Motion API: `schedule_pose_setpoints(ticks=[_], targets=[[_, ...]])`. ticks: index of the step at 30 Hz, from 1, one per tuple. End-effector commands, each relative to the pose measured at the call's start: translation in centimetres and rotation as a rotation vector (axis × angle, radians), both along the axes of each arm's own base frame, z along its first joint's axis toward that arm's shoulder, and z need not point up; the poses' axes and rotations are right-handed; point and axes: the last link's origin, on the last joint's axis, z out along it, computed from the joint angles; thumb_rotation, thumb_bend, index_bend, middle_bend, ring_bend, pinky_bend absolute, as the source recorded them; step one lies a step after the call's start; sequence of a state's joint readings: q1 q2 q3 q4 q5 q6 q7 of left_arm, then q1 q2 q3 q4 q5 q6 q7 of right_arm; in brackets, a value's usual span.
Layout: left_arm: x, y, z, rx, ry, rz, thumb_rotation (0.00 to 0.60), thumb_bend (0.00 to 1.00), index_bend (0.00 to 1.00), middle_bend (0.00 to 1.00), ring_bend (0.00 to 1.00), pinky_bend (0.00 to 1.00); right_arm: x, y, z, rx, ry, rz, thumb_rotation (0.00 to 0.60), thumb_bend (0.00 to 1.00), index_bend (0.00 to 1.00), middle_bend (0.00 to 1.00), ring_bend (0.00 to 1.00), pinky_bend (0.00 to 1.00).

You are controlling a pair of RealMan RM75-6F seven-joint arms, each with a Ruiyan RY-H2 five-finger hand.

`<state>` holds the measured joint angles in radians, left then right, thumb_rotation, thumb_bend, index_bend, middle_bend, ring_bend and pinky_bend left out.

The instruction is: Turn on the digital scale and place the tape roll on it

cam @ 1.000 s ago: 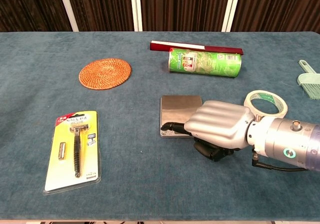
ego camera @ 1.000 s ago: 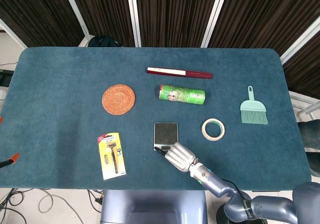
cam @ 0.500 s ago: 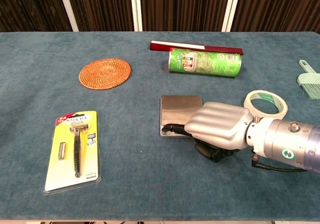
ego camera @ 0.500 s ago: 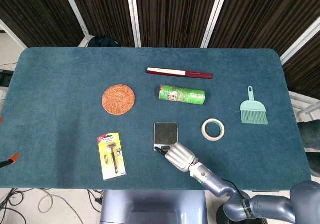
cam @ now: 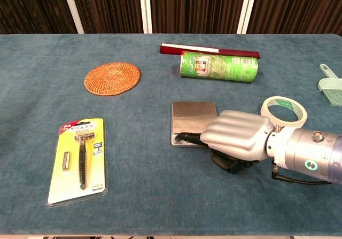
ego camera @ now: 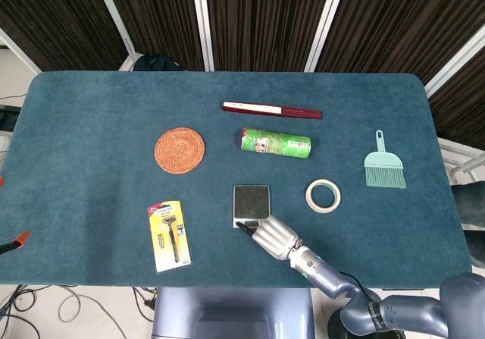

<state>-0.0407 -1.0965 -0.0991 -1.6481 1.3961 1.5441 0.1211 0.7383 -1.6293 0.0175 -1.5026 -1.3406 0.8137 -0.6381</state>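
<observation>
The digital scale (ego camera: 251, 201) (cam: 193, 116) is a small square with a shiny metal plate, lying at the table's middle front. My right hand (ego camera: 274, 237) (cam: 235, 138) lies palm down over its near right corner, one dark fingertip (cam: 180, 138) touching the scale's front strip; it holds nothing. The tape roll (ego camera: 323, 196) (cam: 285, 111) is a pale ring lying flat to the right of the scale, just behind my right wrist. Only the orange fingertips of my left hand show, at the head view's left edge.
A woven orange coaster (ego camera: 179, 150), a green cylindrical can (ego camera: 276, 142) on its side and a dark red flat case (ego camera: 271, 111) lie behind the scale. A razor in yellow packaging (ego camera: 170, 234) is at front left. A teal hand brush (ego camera: 383, 163) lies at right.
My right hand has drawn back slightly toward the front right, its fingertip staying at the scale's front strip. Nothing else has moved.
</observation>
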Motion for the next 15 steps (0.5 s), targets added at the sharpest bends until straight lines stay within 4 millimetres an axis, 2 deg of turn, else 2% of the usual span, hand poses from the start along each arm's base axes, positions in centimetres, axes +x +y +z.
schedule_pose_setpoints(ticks=[1, 10, 15], targets=[[0.0, 0.0, -0.02, 0.0, 0.001, 0.0, 0.6, 0.04, 0.0, 0.0, 0.0, 0.0, -0.02, 0.01, -0.04, -0.001, -0.002, 0.001, 0.6, 0.76, 0.0, 0.8, 0.89, 1.0], [-0.01, 0.02, -0.04, 0.0, 0.003, 0.001, 0.6, 0.04, 0.0, 0.0, 0.0, 0.0, -0.14, -0.03, -0.23, -0.004, 0.001, 0.003, 0.6, 0.76, 0.01, 0.8, 0.89, 1.0], [-0.02, 0.02, -0.01, 0.002, 0.003, 0.002, 0.6, 0.04, 0.0, 0.0, 0.0, 0.0, -0.16, -0.01, -0.36, -0.008, 0.008, 0.011, 0.6, 0.76, 0.05, 0.8, 0.89, 1.0]])
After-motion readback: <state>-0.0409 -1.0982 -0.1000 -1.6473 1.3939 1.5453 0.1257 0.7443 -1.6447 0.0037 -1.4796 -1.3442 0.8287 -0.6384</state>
